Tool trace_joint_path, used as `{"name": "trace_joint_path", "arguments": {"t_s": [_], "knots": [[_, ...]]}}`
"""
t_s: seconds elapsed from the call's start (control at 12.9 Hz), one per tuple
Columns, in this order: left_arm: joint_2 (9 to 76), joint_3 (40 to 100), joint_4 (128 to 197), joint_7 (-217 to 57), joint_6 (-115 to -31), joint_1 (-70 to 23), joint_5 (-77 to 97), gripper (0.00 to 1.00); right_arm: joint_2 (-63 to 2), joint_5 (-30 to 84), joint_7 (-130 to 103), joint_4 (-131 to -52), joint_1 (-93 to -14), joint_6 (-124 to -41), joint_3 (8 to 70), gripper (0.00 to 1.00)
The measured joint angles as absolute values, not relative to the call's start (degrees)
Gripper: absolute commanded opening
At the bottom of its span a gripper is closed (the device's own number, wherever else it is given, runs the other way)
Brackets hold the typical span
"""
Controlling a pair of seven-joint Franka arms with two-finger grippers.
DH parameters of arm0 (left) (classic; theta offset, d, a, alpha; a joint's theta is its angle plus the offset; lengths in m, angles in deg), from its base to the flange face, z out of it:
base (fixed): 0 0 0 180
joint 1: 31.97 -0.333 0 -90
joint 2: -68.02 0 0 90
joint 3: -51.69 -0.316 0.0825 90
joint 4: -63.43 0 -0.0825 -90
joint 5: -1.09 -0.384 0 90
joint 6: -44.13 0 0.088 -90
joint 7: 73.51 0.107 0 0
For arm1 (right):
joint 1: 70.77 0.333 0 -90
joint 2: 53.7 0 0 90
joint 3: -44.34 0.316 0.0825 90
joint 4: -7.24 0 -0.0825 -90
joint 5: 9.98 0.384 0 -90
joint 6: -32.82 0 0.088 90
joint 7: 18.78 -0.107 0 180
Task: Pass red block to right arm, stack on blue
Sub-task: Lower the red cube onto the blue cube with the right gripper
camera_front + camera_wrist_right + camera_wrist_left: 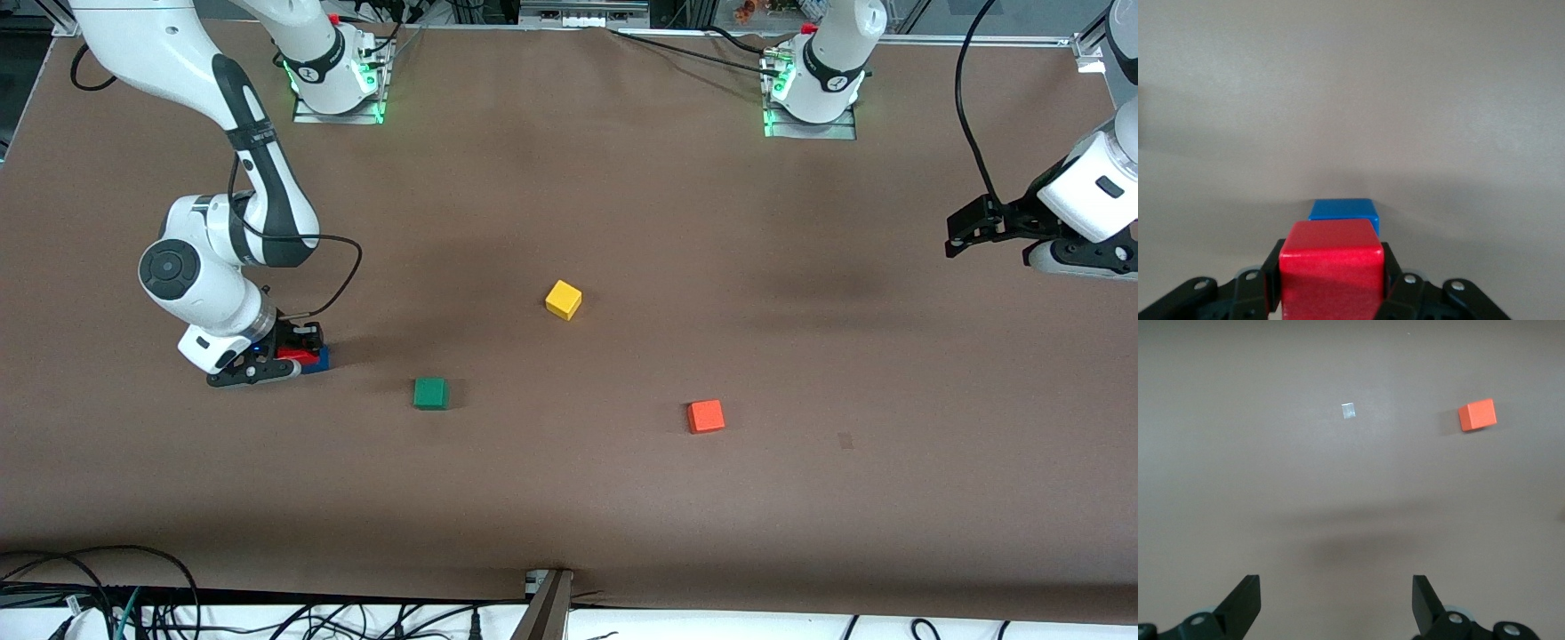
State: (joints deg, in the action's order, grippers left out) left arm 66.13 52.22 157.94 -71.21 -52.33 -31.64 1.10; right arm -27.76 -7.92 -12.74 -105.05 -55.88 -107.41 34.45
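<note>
The red block (1330,267) has a faint sheen; the brown table (569,498) looks matt, cloth-like.

White arms (213,258), black joint bands, black fingers (1245,603), black cables, green-lit bases (338,84).

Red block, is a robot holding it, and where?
Yes. The right tool pinches the red block by two facing sides, over the blue block. The left tool holds nothing.

right gripper (298,356) sits low at the right arm's end of the desk, jaws clamped; left gripper (965,233) waits raised, jaws spread wide.
</note>
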Motion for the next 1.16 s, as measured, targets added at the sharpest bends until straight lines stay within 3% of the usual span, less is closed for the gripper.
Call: {"name": "trace_joint_path", "arguments": {"t_s": [1.16], "knots": [[66.13,52.10,157.55,-72.73,-50.12,-31.82,1.10,1.00,-27.61,-7.95,-13.36,-106.37,-55.88,-108.99,34.02,0.17]]}}
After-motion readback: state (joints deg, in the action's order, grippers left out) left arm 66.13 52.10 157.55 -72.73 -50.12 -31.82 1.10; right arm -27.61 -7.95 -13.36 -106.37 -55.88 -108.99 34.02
